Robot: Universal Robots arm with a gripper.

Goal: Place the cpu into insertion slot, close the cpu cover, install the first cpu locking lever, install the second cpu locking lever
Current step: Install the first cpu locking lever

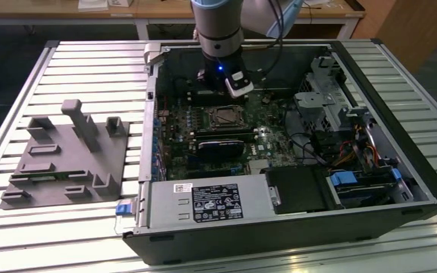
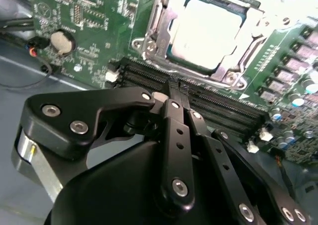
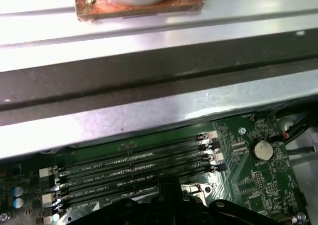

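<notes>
The cpu (image 2: pixel 208 29) lies in the insertion slot (image 1: pixel 224 116), its pale silver face up. The cpu cover (image 2: pixel 158 34), a thin metal frame, lies flat around it. I can make out a locking lever. In the second wrist view my gripper (image 2: pixel 175 88) hangs a short way off the socket, over the long black memory slots (image 2: pixel 208 103). Its black fingers (image 2: pixel 174 135) are pressed together and nothing shows between them. In the exterior view the gripper (image 1: pixel 215 94) is inside the open computer case, just behind the socket.
The case wall (image 1: pixel 148 114) and a drive cage (image 1: pixel 321 108) flank the board. A coin battery (image 3: pixel 262 149) sits near the memory slots (image 3: pixel 134 168). A black card (image 1: pixel 220 149) lies in front of the socket. A grey fixture (image 1: pixel 66 156) stands at the exterior view's left.
</notes>
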